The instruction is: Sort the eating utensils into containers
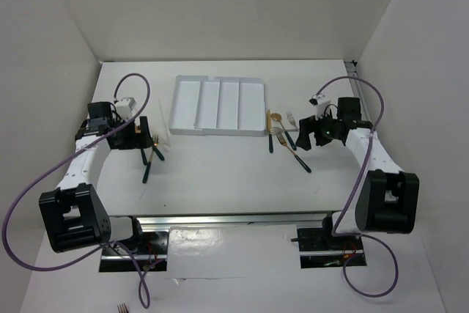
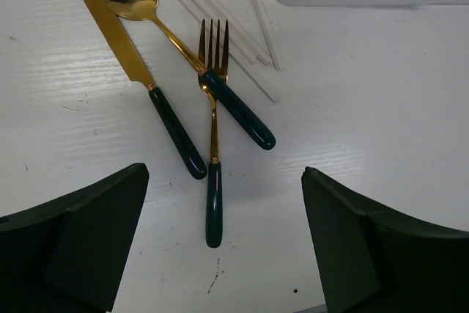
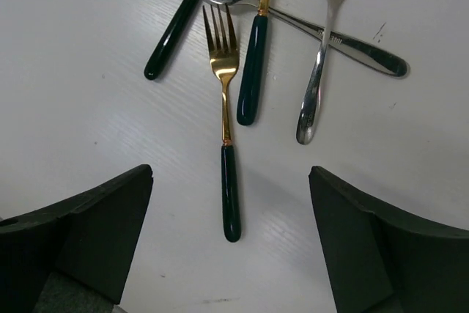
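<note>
The left fingers (image 2: 73, 247) stand spread wide with nothing between them, low over the table (image 2: 388, 108). The dark handle of a gold fork (image 2: 213, 133) lies in the gap. That handle is slim and flat on the surface, so a closing pinch may skid off it or only tip it. Just past it the risk grows. The knife (image 2: 143, 82) ends just beside the fork's shaft, and the spoon (image 2: 187, 49) appears to lie across the fork's neck. Lifting the fork would likely drag or flick both. Thin white sticks (image 2: 256, 16) lie beyond, and a swept utensil could catch on them.

The right fingers (image 3: 80, 240) are also open and empty, over a second gold fork (image 3: 226, 119) whose handle lies free. Its tines sit just beside a teal handle (image 3: 251, 64). Farther on, a silver fork (image 3: 322, 56) crosses another silver utensil (image 3: 363, 50), and the two would probably shift together.

Farthest, the tray (image 1: 220, 132) seems to hold nothing in its compartments (image 1: 209, 104). They are narrow, so a fork released tilted may bridge a divider.
</note>
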### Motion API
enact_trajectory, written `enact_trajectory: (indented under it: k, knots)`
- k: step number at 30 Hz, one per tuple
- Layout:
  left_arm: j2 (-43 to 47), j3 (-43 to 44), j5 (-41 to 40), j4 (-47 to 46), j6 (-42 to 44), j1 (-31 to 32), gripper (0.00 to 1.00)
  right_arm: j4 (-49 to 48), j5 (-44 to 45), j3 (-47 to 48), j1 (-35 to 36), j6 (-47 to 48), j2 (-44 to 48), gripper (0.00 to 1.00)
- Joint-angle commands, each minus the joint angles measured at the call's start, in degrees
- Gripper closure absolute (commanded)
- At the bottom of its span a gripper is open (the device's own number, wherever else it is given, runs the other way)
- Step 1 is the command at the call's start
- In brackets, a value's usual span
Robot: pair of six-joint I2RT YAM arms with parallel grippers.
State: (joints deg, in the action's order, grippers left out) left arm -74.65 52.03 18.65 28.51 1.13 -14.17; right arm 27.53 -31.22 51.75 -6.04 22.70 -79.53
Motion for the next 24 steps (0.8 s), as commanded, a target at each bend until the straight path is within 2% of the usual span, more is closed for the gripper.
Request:
enact_trajectory:
  k: [1,2,8,9,10,13,16,24]
  knots:
    - [1.62,-0.88,-0.37,-1.80,0.01,-0.15,0.00,-2.39,0.72,-1.56,1.64,2.35,4.99,0.05]
    - [1.62,-0.09,-0.37,-1.79,0.02,-0.15,0.00,-3.18,1.42,-2.08,2.34,1.83,5.00,0.11]
    - [0.21,1.93,-0.99,-1.79,0.54,-0.15,0.00,-9.24,6.25,-0.78,5.95,1.21,-0.62,0.28]
    - [-0.49,3.24,-0.99,-1.79,0.54,-0.15,0.00,-10.03,7.31,0.10,6.74,1.21,-1.59,0.36]
    - [-1.10,3.77,-1.68,-1.79,0.54,-0.15,0.00,-10.56,8.36,0.11,8.31,1.21,-2.64,0.38]
    - [-1.11,5.09,-2.83,-1.18,0.54,-0.15,0.00,-12.58,11.97,1.34,10.43,1.21,-7.04,0.42]
    - [-1.64,5.10,-3.45,-1.18,0.54,-0.15,0.00,-14.78,14.96,2.04,13.15,0.59,-11.25,0.42]
    - [-1.64,5.63,-5.20,-1.18,0.54,-0.15,0.00,-18.12,19.53,4.67,14.22,-2.57,-16.79,0.43]
